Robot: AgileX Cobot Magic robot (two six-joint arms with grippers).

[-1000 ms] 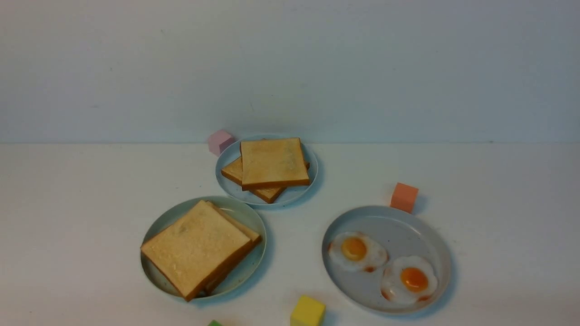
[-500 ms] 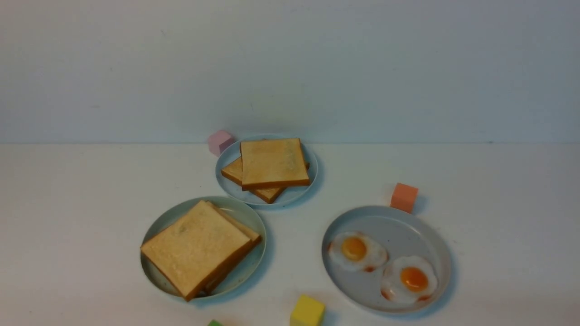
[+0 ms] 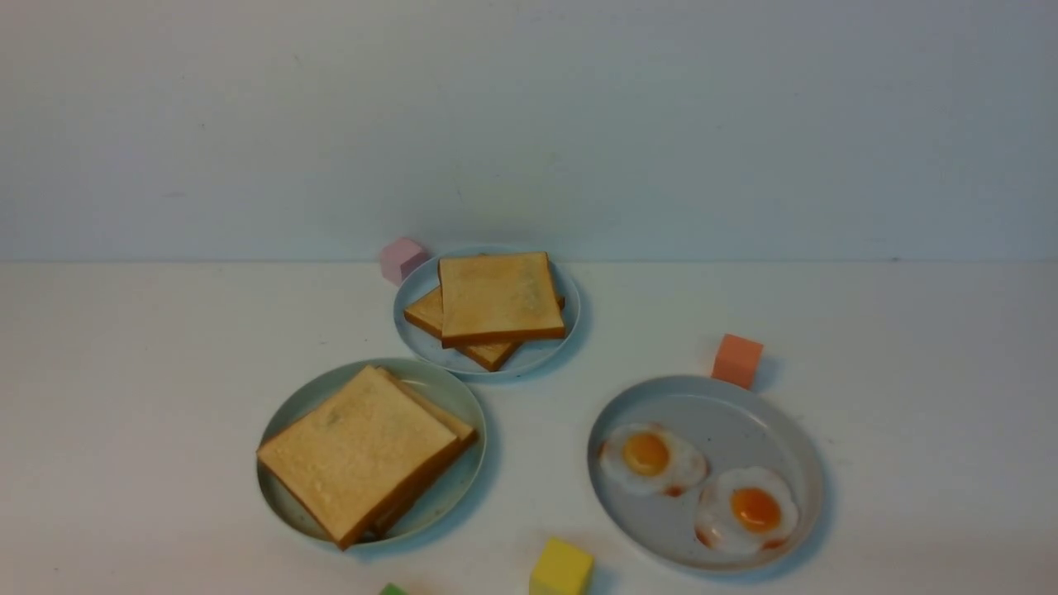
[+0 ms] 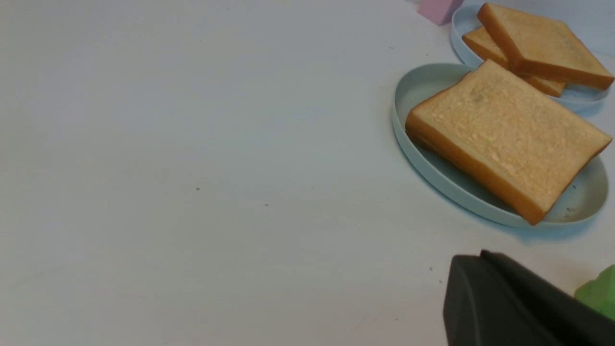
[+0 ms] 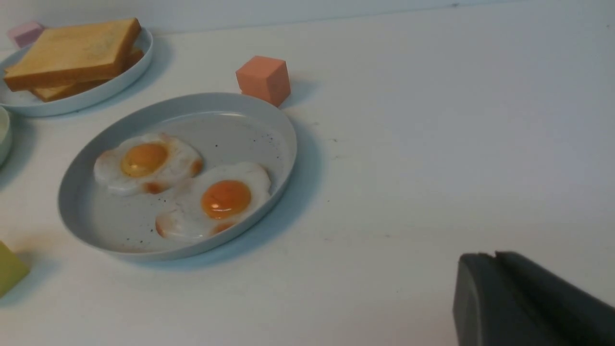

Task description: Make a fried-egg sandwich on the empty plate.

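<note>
Three plates sit on the white table (image 3: 909,413) in the front view: at lower left the mint-green plate (image 3: 459,397) carrying the sandwich (image 3: 359,450), two toast slices stacked; at upper centre a smaller blue plate (image 3: 545,351) with a second toast stack (image 3: 496,299); at lower right a grey plate (image 3: 727,413) with two fried eggs (image 3: 653,459). No egg shows between the sandwich's slices from any view, so whether the filling is in cannot be told; the stack looks squared and settled inside the rim. The left gripper (image 4: 485,269), at the lower right of its wrist view, has its jaws pressed together on nothing. The right gripper (image 5: 495,269), at the lower right of its own wrist view, also looks pressed together and empty, well apart from the grey plate. My judgement is that the building is done or nearly so, and the careful course is to keep both arms low and clear, away from the orange cube (image 3: 737,359), the yellow cube (image 3: 562,568) and the pink cube (image 3: 402,258), so the top slice is not nudged. No brand, label or writing is readable anywhere.
</note>
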